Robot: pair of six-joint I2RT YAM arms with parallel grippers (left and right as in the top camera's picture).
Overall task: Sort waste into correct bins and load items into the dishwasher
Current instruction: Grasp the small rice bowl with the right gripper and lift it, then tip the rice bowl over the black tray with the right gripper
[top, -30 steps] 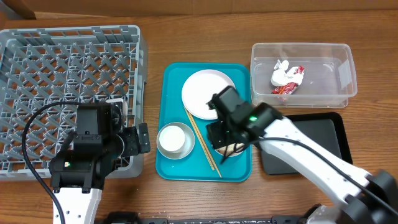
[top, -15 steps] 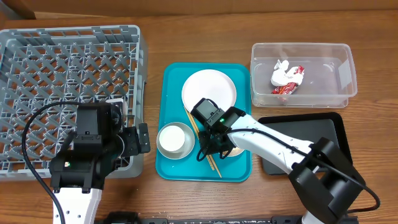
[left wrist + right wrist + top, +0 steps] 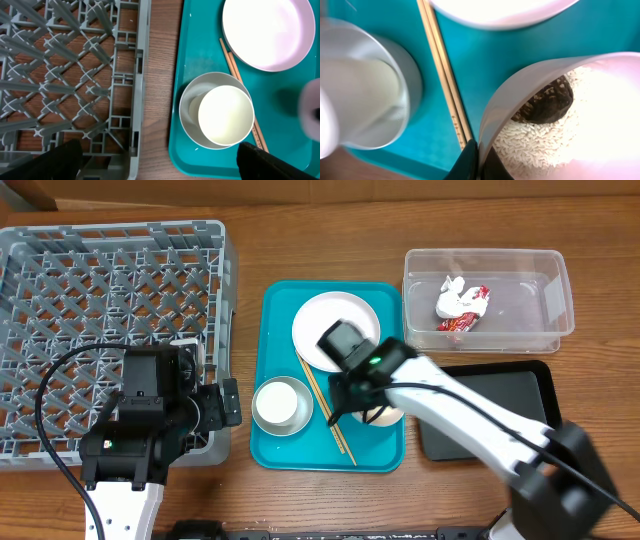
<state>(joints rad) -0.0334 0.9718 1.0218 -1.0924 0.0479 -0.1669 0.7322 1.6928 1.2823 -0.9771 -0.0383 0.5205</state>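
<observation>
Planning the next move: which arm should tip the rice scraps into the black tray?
Right. The right gripper is shut on the rice dish at its rim, and the black tray sits beside that arm. The left gripper hangs open by the rack, holding nothing.

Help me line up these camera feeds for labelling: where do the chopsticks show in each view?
Overhead: the chopsticks lie diagonally on the teal tray, near the picture's centre.
Left wrist: chopsticks right of centre, slanting down and rightward.
Right wrist: chopsticks left of centre, a steep line from the top edge.
Shared landmark: the teal tray beneath them in every view.
</observation>
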